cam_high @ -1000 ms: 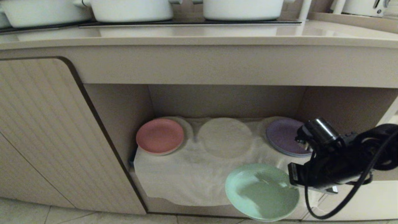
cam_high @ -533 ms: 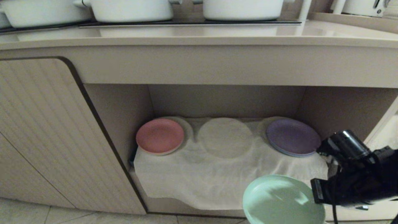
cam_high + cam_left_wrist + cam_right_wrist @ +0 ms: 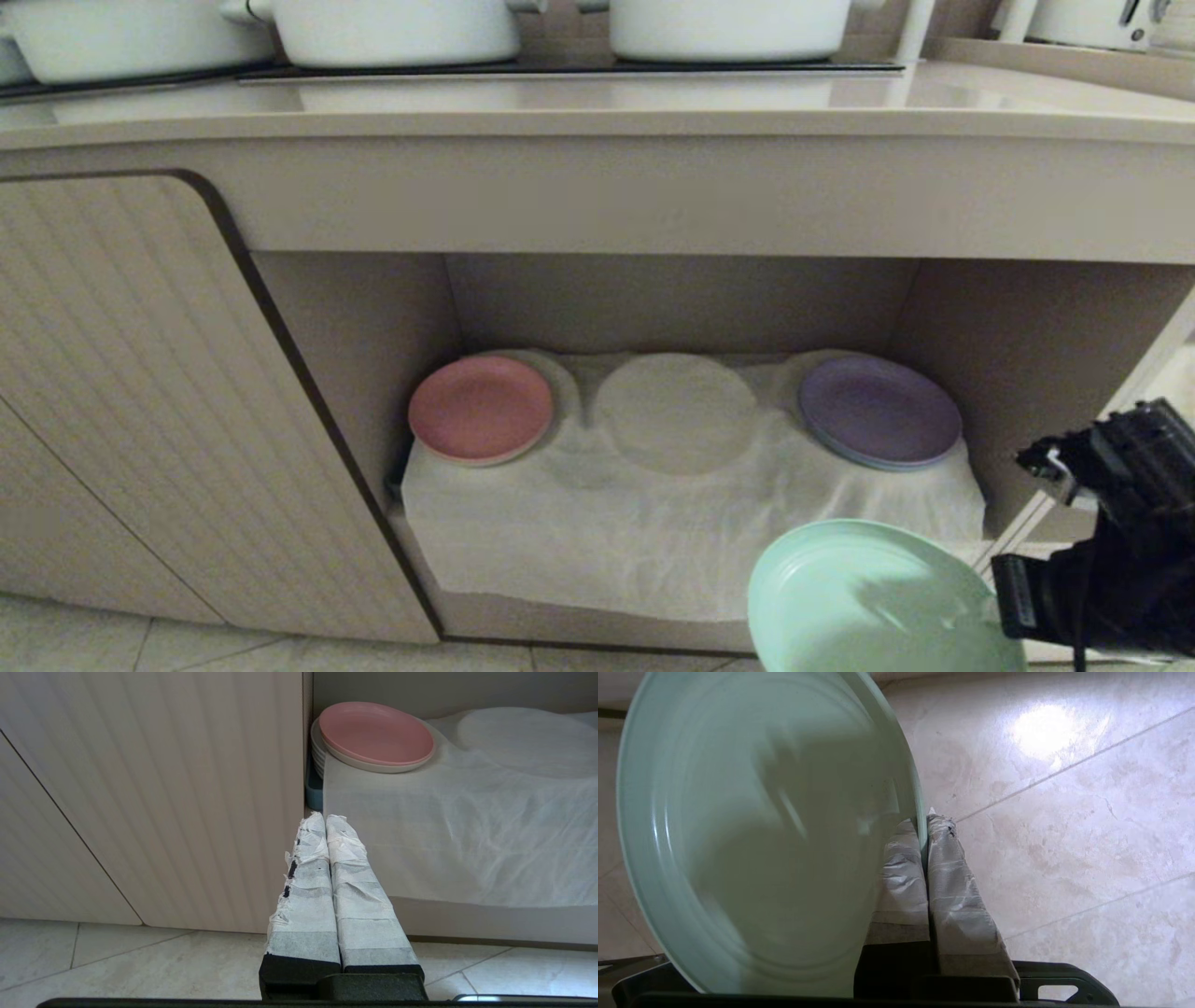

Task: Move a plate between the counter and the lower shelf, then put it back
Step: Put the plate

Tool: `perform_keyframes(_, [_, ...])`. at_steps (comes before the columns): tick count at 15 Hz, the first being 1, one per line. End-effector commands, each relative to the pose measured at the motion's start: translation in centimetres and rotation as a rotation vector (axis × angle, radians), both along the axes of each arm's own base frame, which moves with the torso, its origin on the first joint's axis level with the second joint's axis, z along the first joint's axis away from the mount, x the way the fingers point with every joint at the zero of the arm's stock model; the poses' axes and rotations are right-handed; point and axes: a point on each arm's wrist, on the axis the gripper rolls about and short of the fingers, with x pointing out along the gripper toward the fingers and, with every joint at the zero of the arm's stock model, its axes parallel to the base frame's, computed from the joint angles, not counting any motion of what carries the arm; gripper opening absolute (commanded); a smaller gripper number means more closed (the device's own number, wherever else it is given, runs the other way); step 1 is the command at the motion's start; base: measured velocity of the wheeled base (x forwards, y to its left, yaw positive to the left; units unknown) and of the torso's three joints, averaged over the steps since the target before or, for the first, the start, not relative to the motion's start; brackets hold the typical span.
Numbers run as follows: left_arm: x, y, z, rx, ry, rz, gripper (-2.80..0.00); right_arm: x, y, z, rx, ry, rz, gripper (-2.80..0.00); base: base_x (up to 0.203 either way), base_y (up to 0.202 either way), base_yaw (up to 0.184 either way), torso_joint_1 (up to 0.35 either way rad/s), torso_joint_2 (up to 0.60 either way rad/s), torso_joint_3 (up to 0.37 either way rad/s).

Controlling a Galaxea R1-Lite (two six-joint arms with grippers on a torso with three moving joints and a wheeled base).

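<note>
Pink plate (image 3: 480, 408), purple plate (image 3: 879, 409) to its right.

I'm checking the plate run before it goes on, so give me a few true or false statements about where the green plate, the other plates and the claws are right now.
1. The right claw is shut on the rim of the mint-green plate. True.
2. The mint-green plate lies flat on the white cloth of the lower shelf. False: it is held out in front of the shelf, over the floor tiles.
3. A pink plate sits at the shelf's left end, a purple plate at its right end. True.
4. The left claw holds the pink plate. False: its fingers are closed on nothing, short of the shelf.
5. White pots stand on the counter. True.
</note>
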Motion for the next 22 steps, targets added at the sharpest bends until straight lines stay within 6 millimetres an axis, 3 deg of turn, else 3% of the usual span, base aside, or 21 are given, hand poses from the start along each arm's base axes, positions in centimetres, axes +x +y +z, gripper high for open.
perform_keyframes(1, [0.0,0.0,0.0,-0.001,0.0,0.0,-2.8,-1.3,-0.4,1.1,0.019,-0.062,-0.004,-2.8,0.0,0.0,0.0,0.0,0.0,0.0])
perform_keyframes(6, [0.0,0.0,0.0,0.0,0.0,0.0,-2.8,-4.2,-1.5,3.2,0.028,-0.159,-0.017,-2.8,0.0,0.0,0.0,0.0,0.0,0.0])
perform_keyframes(12, [0.0,0.0,0.0,-0.001,0.0,0.0,-2.8,-8.7,-3.1,3.0,-0.015,-0.157,-0.04,-2.8,0.0,0.0,0.0,0.0,0.0,0.0])
perform_keyframes(22, [0.0,0.0,0.0,0.0,0.0,0.0,-2.8,-8.2,-3.0,3.6,-0.045,-0.174,0.013,-2.8,0.0,0.0,0.0,0.0,0.0,0.0])
